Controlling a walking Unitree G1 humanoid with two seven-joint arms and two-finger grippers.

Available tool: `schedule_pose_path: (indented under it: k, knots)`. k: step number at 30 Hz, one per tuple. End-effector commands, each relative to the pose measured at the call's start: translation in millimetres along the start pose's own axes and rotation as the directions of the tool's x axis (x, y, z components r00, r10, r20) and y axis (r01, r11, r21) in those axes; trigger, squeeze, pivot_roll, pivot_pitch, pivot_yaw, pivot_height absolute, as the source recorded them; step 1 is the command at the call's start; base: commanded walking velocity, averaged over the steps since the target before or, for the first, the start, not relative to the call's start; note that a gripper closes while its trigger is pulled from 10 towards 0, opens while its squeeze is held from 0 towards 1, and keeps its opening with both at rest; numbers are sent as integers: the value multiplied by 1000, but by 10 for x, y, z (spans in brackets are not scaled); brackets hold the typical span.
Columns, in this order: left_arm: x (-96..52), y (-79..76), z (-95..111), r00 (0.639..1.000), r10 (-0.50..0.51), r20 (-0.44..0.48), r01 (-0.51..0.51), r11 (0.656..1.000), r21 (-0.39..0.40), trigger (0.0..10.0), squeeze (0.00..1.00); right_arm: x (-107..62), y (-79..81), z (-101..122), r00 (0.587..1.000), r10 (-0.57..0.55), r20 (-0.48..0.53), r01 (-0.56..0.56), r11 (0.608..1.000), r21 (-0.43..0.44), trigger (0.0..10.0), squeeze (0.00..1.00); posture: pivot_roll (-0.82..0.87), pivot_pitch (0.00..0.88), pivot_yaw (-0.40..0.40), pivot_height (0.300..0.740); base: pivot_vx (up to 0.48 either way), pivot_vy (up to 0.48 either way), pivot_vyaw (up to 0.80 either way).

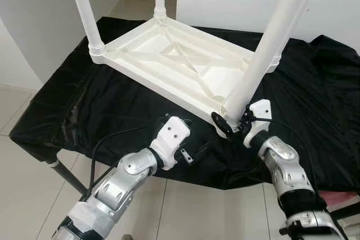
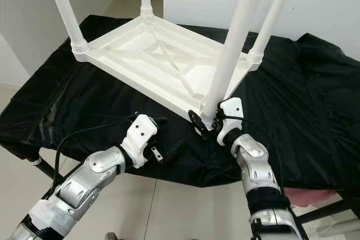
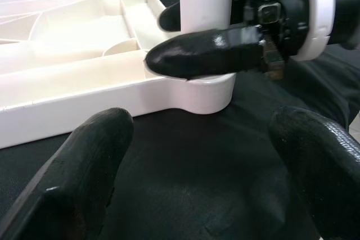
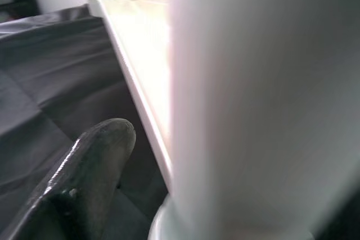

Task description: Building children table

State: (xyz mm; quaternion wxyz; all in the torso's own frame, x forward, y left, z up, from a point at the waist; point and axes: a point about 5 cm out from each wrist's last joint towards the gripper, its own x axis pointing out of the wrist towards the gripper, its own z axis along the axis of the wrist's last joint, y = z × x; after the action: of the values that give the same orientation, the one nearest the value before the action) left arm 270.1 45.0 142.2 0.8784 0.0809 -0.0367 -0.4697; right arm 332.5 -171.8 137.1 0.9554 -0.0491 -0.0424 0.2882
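Note:
A white plastic children's table (image 1: 169, 60) lies upside down on a black cloth (image 1: 84, 105), with its legs pointing up. My right gripper (image 1: 232, 121) is open around the base of the near right leg (image 1: 264, 54), where it enters the corner socket. One black finger (image 3: 208, 54) crosses in front of the leg and the other sits behind it. The same leg (image 4: 253, 111) looms close beside one finger (image 4: 90, 172) in the right wrist view. My left gripper (image 3: 197, 178) stands open above the cloth, a short way left of that corner, holding nothing.
The cloth covers a work table whose front edge (image 1: 185, 181) runs just below both wrists, with tiled floor (image 1: 22, 178) beneath. White walls stand behind and to the left. The other three legs (image 1: 84, 9) rise at the far corners. Something pink (image 1: 343, 200) sits low right.

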Motion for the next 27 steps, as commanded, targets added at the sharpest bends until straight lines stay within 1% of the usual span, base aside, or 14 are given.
schedule_pose_path:
  k: [1,2,3,5,6,17,18,20,21,23,26,27]
  knots:
    - [9,-53,6,992,-126,-8,126,992,19,10000,0,9,1,-30,1000,24,-14,-25,1000,-11,10000,0,-3,68,-3,740,0,0,0]
    - [11,-52,9,992,-126,-7,126,992,21,10000,0,26,-4,-30,999,33,-15,-33,999,-10,4824,0,-3,68,-3,740,0,0,0]
    - [12,-52,10,992,-126,-7,126,992,22,10000,0,38,-18,-33,999,36,-19,-37,999,-12,745,0,1,63,-6,740,0,0,0]
    - [13,-52,10,992,-126,-7,126,992,22,10000,0,44,-29,-34,999,38,-20,-38,999,-12,745,0,1,63,-6,740,0,0,0]
    - [12,-52,10,992,-126,-7,126,992,23,10000,0,48,-42,-36,999,41,-22,-41,999,-8,0,0,3,62,-8,740,0,0,0]
    - [-2,-64,-7,993,-118,-9,118,993,21,10000,0,23,-77,-111,997,65,-43,-64,998,5,0,0,9,51,-20,740,0,0,0]
    - [-2,-67,-8,993,-119,-9,119,993,20,10000,0,20,-80,-120,998,55,-43,-54,998,8,5176,0,9,51,-20,740,0,0,0]
    - [-2,-67,-8,993,-119,-9,119,993,20,10000,0,20,-80,-120,998,55,-43,-54,998,8,5176,0,9,51,-20,740,0,0,0]
    - [-2,-70,-9,993,-120,-9,120,993,19,10000,0,16,-78,-125,998,42,-43,-41,999,17,10000,0,6,49,-20,740,0,0,0]
    - [-2,-70,-9,993,-120,-9,120,993,19,10000,0,16,-78,-125,998,42,-43,-41,999,17,10000,0,6,49,-20,740,0,0,0]
    - [5,-84,-12,992,-125,-8,125,992,20,10000,0,-7,-63,-158,992,-96,-81,98,995,25,10000,0,0,45,-25,740,0,0,0]
    - [5,-84,-12,992,-125,-8,125,992,20,10000,0,-7,-63,-158,992,-96,-81,98,995,25,10000,0,0,45,-25,740,0,0,0]
